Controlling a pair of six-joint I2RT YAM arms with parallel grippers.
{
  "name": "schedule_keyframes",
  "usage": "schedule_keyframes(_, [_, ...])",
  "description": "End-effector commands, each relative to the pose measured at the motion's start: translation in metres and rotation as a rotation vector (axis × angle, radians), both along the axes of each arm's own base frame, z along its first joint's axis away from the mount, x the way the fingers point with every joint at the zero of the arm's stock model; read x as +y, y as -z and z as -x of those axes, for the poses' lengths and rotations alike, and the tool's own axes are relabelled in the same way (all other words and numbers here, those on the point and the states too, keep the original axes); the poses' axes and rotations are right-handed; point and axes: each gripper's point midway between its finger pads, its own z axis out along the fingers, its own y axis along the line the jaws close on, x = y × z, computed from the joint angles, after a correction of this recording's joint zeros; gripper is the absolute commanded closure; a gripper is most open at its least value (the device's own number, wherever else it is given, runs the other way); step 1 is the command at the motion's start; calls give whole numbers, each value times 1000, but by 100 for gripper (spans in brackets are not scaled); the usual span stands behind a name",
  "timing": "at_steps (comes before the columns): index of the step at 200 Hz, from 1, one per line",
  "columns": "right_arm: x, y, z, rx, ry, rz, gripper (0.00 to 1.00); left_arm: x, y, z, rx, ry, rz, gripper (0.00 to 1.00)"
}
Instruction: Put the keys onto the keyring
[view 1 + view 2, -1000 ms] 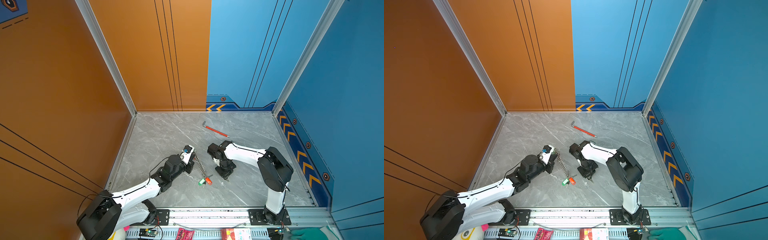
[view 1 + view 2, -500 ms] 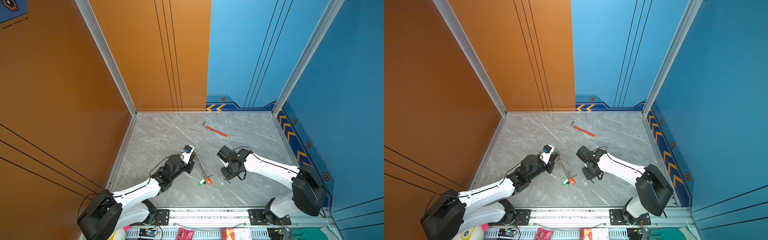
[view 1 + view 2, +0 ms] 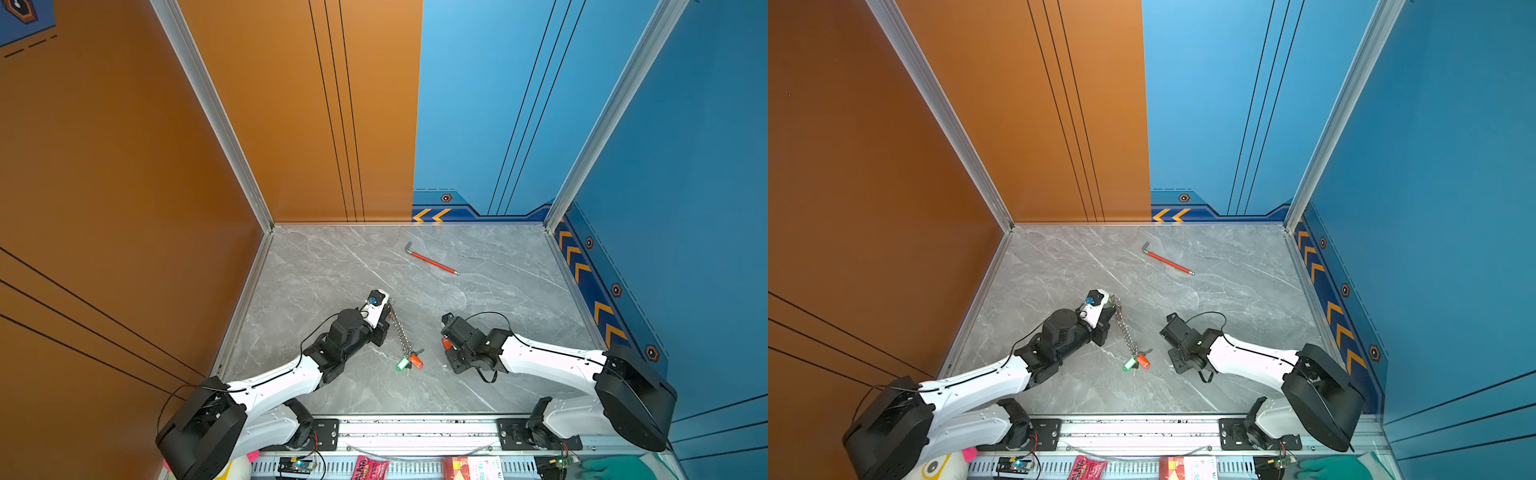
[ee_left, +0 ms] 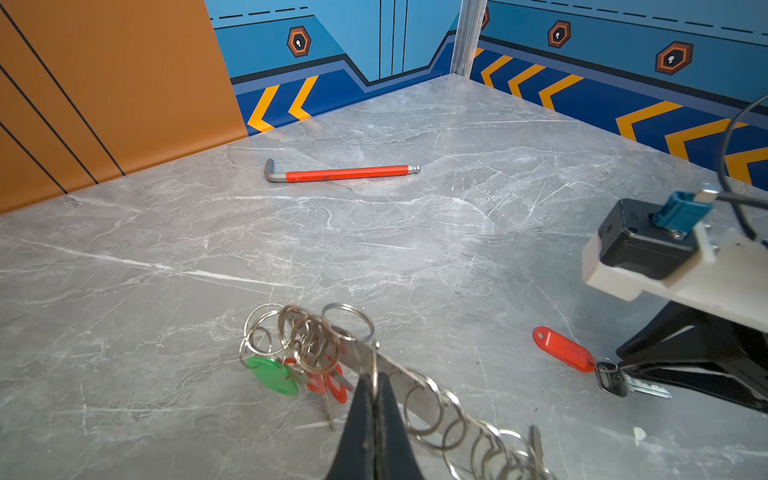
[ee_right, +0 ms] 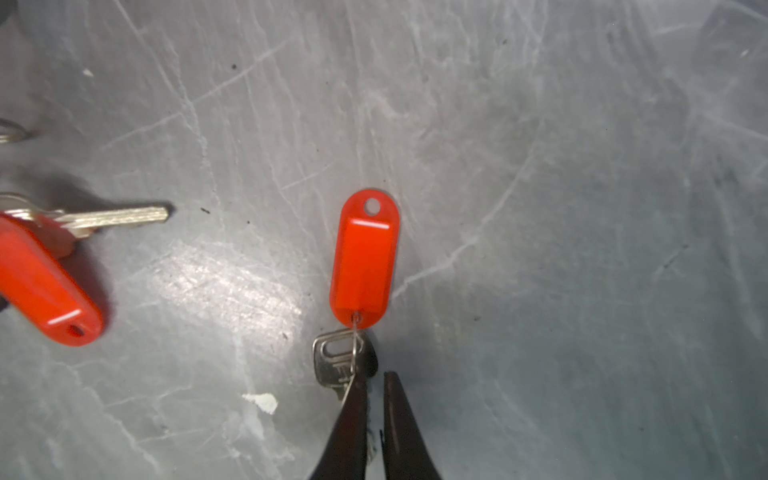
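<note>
- Nearest the robot's bases: the near end of the keyring (image 3: 400,332) rests on the grey marble tabletop (image 3: 332,270). A green-tagged key (image 3: 402,364) and an orange-tagged key (image 3: 416,361) are bunched together on its rings there.
- Just to the right of that bunch there's a loose key (image 5: 337,362) with its own orange tag. It's lying flat, close to the bunch but not touching it, and it isn't on the keyring.
- The right pincer (image 5: 374,376) is down low at the metal end of that loose key. Its jaws are almost together with only a thin slit showing, and the blade runs in under one finger. Honestly I can't tell if it's actually pinching the key or just sitting on it.
- A bit further back, the left pincer (image 4: 376,376) is clamped tight on the keyring's flat grey strip. The chain of little rings runs from there to the bunch.
- Way at the back, a red-sleeved hex wrench (image 3: 432,262) lies by itself, well apart from everything else.
</note>
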Motion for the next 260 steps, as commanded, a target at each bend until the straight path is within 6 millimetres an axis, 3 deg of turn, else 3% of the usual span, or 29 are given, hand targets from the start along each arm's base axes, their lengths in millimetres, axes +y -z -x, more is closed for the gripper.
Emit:
schedule_keyframes(1, [6,-9,-12,-69,44,-43,87,-2,0,-1,1,14,-11,100])
schedule_keyframes(125, [3,-7,-1,-75,105,-83,82,-2,-2,0,-3,15,-7,100])
schedule_keyframes(177, [5,5,-1,-62,105,-53,86,-2,-1,0,-1,17,-9,100])
schedule_keyframes(260, [9,-7,-7,-76,70,-12,97,-3,0,0,2,19,-10,100])
